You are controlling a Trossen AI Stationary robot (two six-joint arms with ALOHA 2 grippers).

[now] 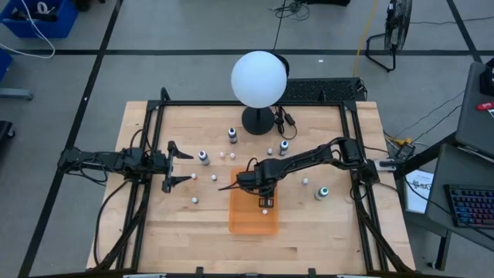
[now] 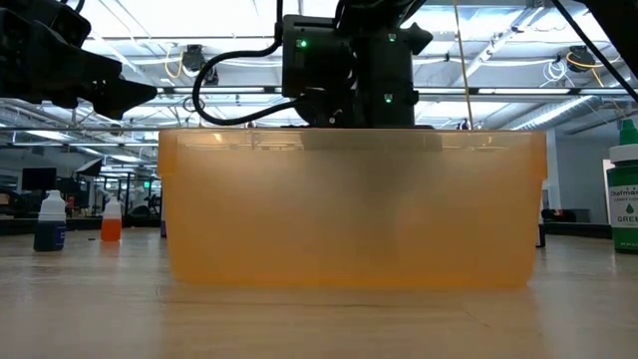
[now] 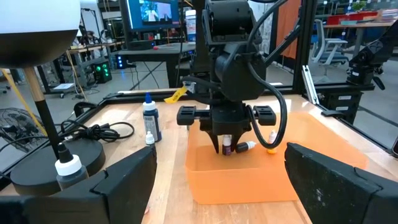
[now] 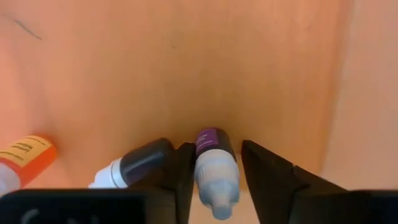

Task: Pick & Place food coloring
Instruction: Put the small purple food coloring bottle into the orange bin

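Observation:
My right gripper points down into the orange bin, opening around a small purple-labelled food coloring bottle with a whitish top. Two more bottles lie on the bin floor beside it: a dark one and an orange one. Other bottles stand on the table: a dark white-topped one, another, a blue-topped one and a green-topped one. Tiny whitish ones are scattered around. My left gripper waits open at the table's left. My right gripper is letting go of the purple bottle, still between the two fingers. It comes from above, pointing down. The bottle stands upright, top toward the wrist. Whether its base rests on the bin floor I cannot tell.
A big white globe lamp on a black base with a cable stands at the table's far side. In the low view the bin's wall fills the middle, with bottles to its left and a green one to its right.

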